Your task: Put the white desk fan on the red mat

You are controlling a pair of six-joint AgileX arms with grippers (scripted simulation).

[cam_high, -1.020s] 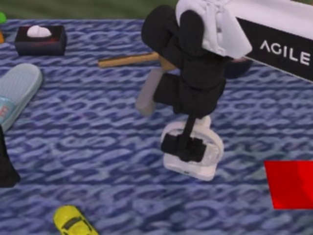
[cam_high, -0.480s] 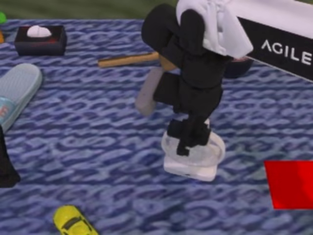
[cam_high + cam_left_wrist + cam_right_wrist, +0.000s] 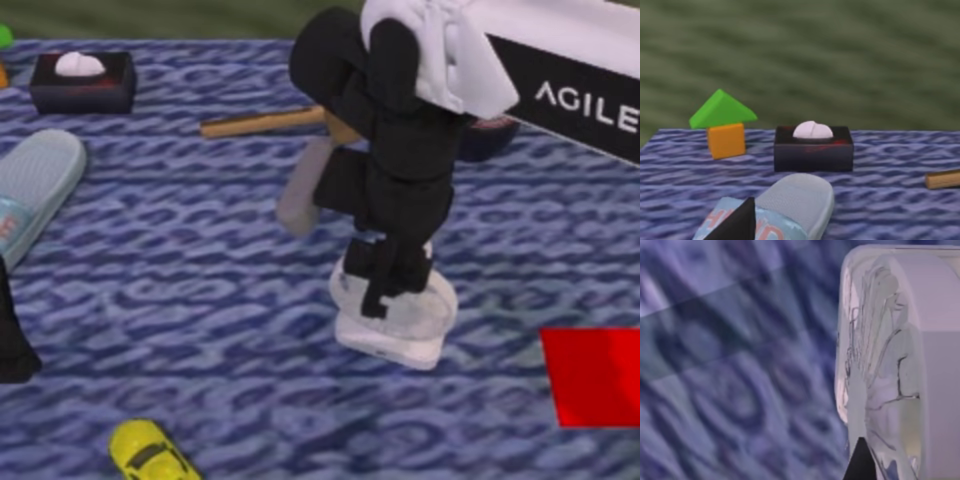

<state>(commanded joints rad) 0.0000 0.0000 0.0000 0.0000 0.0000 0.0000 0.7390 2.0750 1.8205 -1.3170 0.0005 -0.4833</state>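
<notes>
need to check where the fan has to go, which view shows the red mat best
The top view: the red mat lies flat at the table's right edge, partly cut off, with the white desk fan apart to its left. Neither wrist view shows the mat.

white desk fan (image 3: 400, 320): upright, mid-table | red mat (image 3: 595, 377): flat, right edge

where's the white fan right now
In the top view the white desk fan stands right of centre, under the right hand, left of the red mat.
</notes>
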